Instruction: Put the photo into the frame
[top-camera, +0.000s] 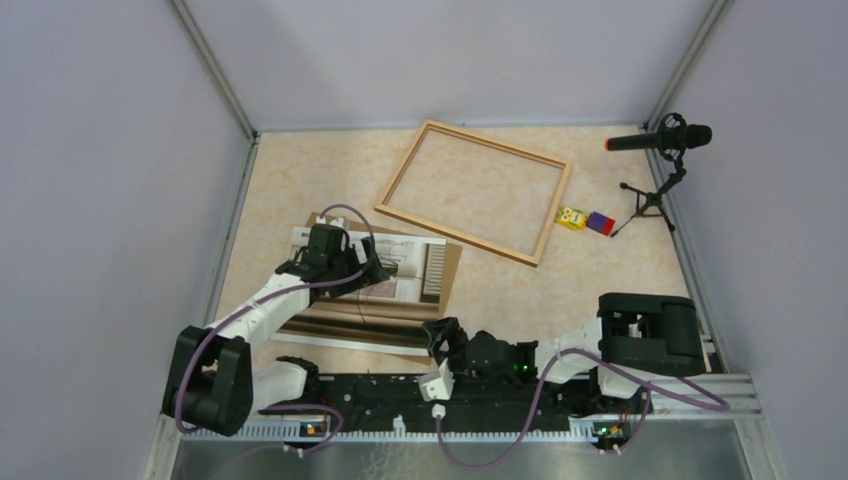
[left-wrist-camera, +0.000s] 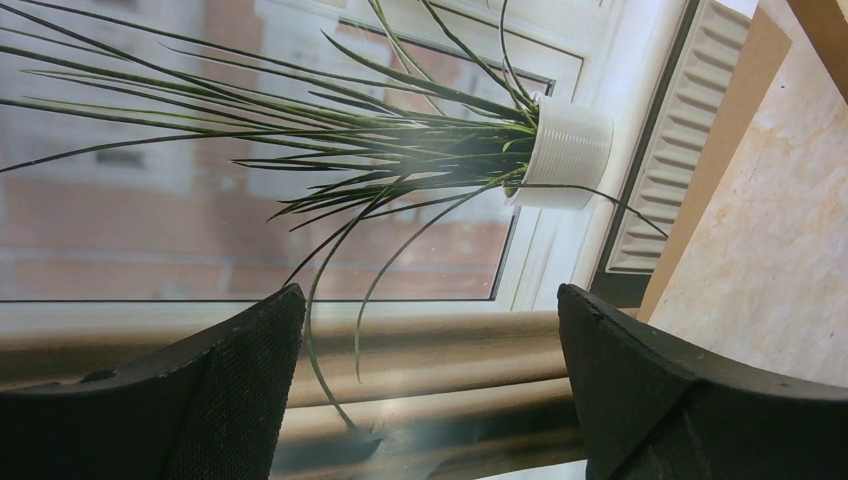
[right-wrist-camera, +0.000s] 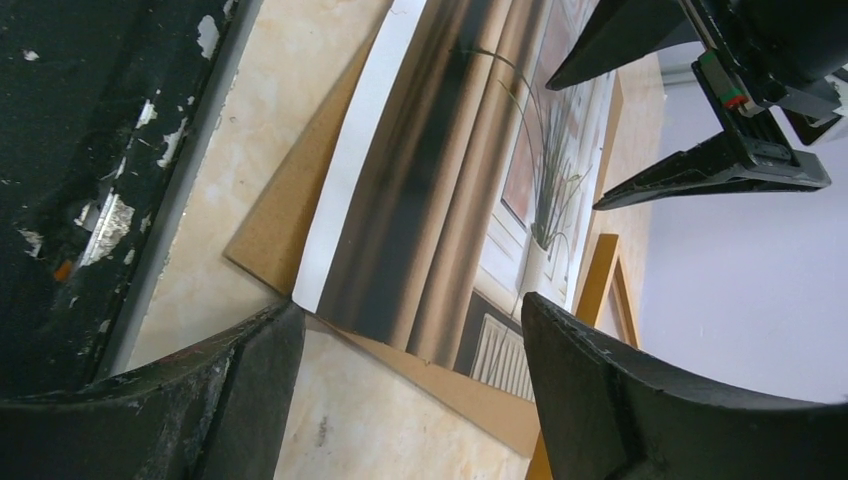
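nothing readable anywhere, tbh. the photo (left-wrist-camera: 300, 200) right under the left gripper (left-wrist-camera: 430, 300) is just a potted plant, no lettering. the yellow toy (top-camera: 570, 218) and blue-red block (top-camera: 600, 222) far beyond that gripper are too small to tell.

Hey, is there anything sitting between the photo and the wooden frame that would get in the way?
Nothing visible does. The photo lies on the brown backing board, and no object sits between it and the frame. The yellow toy rests beside the frame's right corner, outside that path.
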